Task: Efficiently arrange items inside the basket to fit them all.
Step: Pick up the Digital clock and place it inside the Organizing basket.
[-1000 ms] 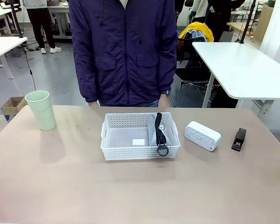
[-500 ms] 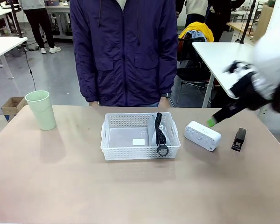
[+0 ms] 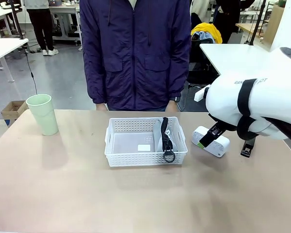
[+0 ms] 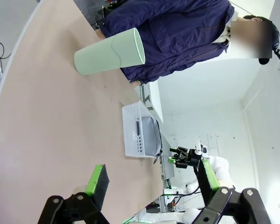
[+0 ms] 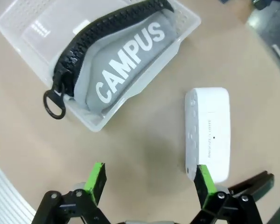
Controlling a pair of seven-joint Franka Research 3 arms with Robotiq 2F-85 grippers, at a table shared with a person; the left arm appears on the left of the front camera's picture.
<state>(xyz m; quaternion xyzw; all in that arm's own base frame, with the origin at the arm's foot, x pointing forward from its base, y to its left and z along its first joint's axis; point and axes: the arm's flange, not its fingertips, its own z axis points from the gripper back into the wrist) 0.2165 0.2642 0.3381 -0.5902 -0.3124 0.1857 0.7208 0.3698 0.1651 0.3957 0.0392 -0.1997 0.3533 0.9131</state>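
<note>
1. Shallow rectangular white plastic basket (image 3: pixel 136 158) with perforated sides sits mid-table on the tan table (image 3: pixel 87 199).
2. Grey fabric "CAMPUS" pouch (image 5: pixel 126 70) with a black zipper lies inside the basket along its right end. Its black ring (image 3: pixel 169 156) hangs over the front rim.
3. White rounded box (image 3: pixel 223 145) rests on the table just right of the basket, apart from it.
4. Small black stapler-like object (image 3: pixel 247 148) lies right of the box, partly hidden by the right arm.
5. Pale green cup (image 3: pixel 42 114) stands upright, well left of the basket.
6. Right gripper (image 5: pixel 149 179): jaws spread wide, holding nothing, above the table between basket and box. One green pad is higher than the box, clear of it.
7. Left gripper (image 4: pixel 151 175): jaws wide apart, nothing between them, over bare table.
8. Person in a dark blue jacket (image 3: pixel 136 53) stands at the far edge.
</note>
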